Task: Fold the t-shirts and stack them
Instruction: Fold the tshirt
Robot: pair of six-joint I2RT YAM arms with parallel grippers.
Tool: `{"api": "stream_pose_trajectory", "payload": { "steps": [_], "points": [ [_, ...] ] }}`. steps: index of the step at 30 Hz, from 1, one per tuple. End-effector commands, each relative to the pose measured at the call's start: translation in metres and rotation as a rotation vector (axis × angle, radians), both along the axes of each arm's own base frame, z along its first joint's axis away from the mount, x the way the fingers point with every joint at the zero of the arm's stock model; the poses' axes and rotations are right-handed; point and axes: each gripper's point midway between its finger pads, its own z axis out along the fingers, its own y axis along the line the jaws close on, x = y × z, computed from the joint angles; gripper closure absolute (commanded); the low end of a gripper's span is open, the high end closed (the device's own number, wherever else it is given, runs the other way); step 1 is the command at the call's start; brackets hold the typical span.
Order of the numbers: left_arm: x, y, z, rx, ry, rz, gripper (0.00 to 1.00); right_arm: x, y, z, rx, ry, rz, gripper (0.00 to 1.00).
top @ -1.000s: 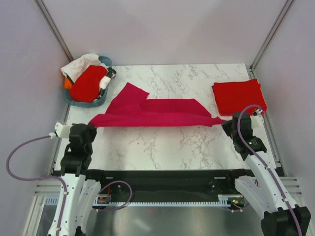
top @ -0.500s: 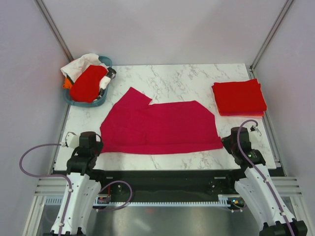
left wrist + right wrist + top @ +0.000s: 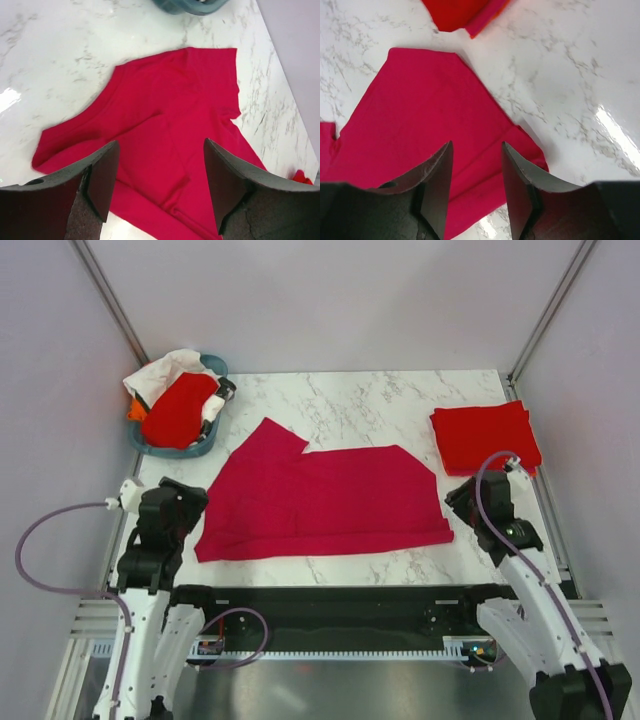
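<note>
Top external: crimson t-shirt laid flat on the counter.
Soft, limp cloth, judged best pinched at its near corners; left end effector and right end effector are seen apart, empty.

crimson-pink t-shirt: flat, mid-table | folded red t-shirts: stacked, far-right | red shirt: in basket

A lab test booth: plain white walls, aluminium-framed marble tabletop.
</note>
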Motion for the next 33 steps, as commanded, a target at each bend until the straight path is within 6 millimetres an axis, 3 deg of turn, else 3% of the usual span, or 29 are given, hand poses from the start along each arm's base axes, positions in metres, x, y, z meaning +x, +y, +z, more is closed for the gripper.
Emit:
{"api": "stream_pose_trajectory", "payload": {
  "steps": [1, 2, 3, 4, 6, 8, 9, 10, 12, 13, 14, 15, 16, 17, 18, 19, 21, 23, 24, 27, 28, 30, 31, 33],
  "points": [
    [0.042, -0.024, 0.032, 0.09, -0.081, -0.23, 0.25, 0.048, 0.018, 0.039, -0.066, -0.1, 0.173, 0.5],
    [0.049, -0.03, 0.036, 0.09, -0.09, -0.262, 0.25, 0.056, 0.021, 0.04, -0.077, -0.092, 0.194, 0.51],
    [0.068, -0.043, 0.047, 0.081, -0.139, -0.336, 0.26, 0.064, 0.023, 0.027, -0.096, -0.036, 0.221, 0.51],
    [0.075, -0.05, 0.049, 0.105, -0.159, -0.399, 0.27, 0.078, 0.028, 0.037, -0.103, -0.068, 0.248, 0.5],
    [0.089, -0.06, 0.047, 0.074, -0.174, -0.436, 0.26, 0.093, 0.033, 0.022, -0.105, -0.014, 0.278, 0.5],
    [0.11, -0.073, 0.046, 0.045, -0.211, -0.491, 0.26, 0.112, 0.038, 0.024, -0.111, -0.032, 0.297, 0.46],
    [0.116, -0.077, 0.041, 0.027, -0.206, -0.5, 0.24, 0.119, 0.039, 0.011, -0.118, 0.007, 0.302, 0.46],
    [0.129, -0.082, 0.032, 0.009, -0.188, -0.51, 0.24, 0.129, 0.041, 0.015, -0.131, -0.008, 0.309, 0.44],
    [0.143, -0.086, 0.027, 0.01, -0.161, -0.514, 0.24, 0.141, 0.04, -0.003, -0.152, 0.047, 0.313, 0.43],
    [0.15, -0.094, 0.019, 0.015, -0.134, -0.533, 0.24, 0.15, 0.041, 0.0, -0.172, 0.041, 0.331, 0.43],
    [0.159, -0.095, 0.0, 0.021, -0.074, -0.527, 0.24, 0.154, 0.041, -0.005, -0.187, 0.056, 0.335, 0.43],
    [0.168, -0.099, 0.0, 0.029, -0.065, -0.53, 0.25, 0.159, 0.041, -0.018, -0.199, 0.093, 0.344, 0.41],
    [0.173, -0.104, -0.004, 0.041, -0.056, -0.543, 0.25, 0.167, 0.043, -0.017, -0.214, 0.086, 0.356, 0.4],
    [0.179, -0.114, -0.022, 0.052, -0.007, -0.561, 0.25, 0.17, 0.042, -0.022, -0.237, 0.101, 0.371, 0.4],
    [0.189, -0.116, -0.016, 0.08, -0.019, -0.55, 0.24, 0.173, 0.042, -0.036, -0.249, 0.139, 0.379, 0.39],
    [0.194, -0.12, -0.02, 0.1, -0.006, -0.564, 0.24, 0.181, 0.043, -0.034, -0.26, 0.134, 0.387, 0.39],
    [0.212, -0.13, -0.031, 0.114, 0.032, -0.585, 0.24, 0.188, 0.048, -0.051, -0.273, 0.174, 0.421, 0.39],
    [0.224, -0.134, -0.042, 0.119, 0.064, -0.61, 0.24, 0.201, 0.053, -0.051, -0.298, 0.17, 0.433, 0.39],
    [0.234, -0.139, -0.052, 0.117, 0.099, -0.624, 0.24, 0.203, 0.056, -0.063, -0.312, 0.201, 0.455, 0.39],
    [0.252, -0.146, -0.058, 0.121, 0.138, -0.653, 0.25, 0.218, 0.066, -0.072, -0.327, 0.215, 0.497, 0.39],
    [0.253, -0.147, -0.075, 0.117, 0.185, -0.666, 0.25, 0.22, 0.069, -0.075, -0.323, 0.218, 0.51, 0.39],
    [0.259, -0.15, -0.083, 0.109, 0.213, -0.664, 0.25, 0.223, 0.071, -0.084, -0.338, 0.239, 0.51, 0.39],
    [0.258, -0.15, -0.099, 0.096, 0.26, -0.66, 0.25, 0.224, 0.073, -0.087, -0.342, 0.244, 0.515, 0.4],
    [0.263, -0.153, -0.105, 0.081, 0.276, -0.659, 0.25, 0.224, 0.073, -0.097, -0.347, 0.269, 0.516, 0.43]
  ]
}}
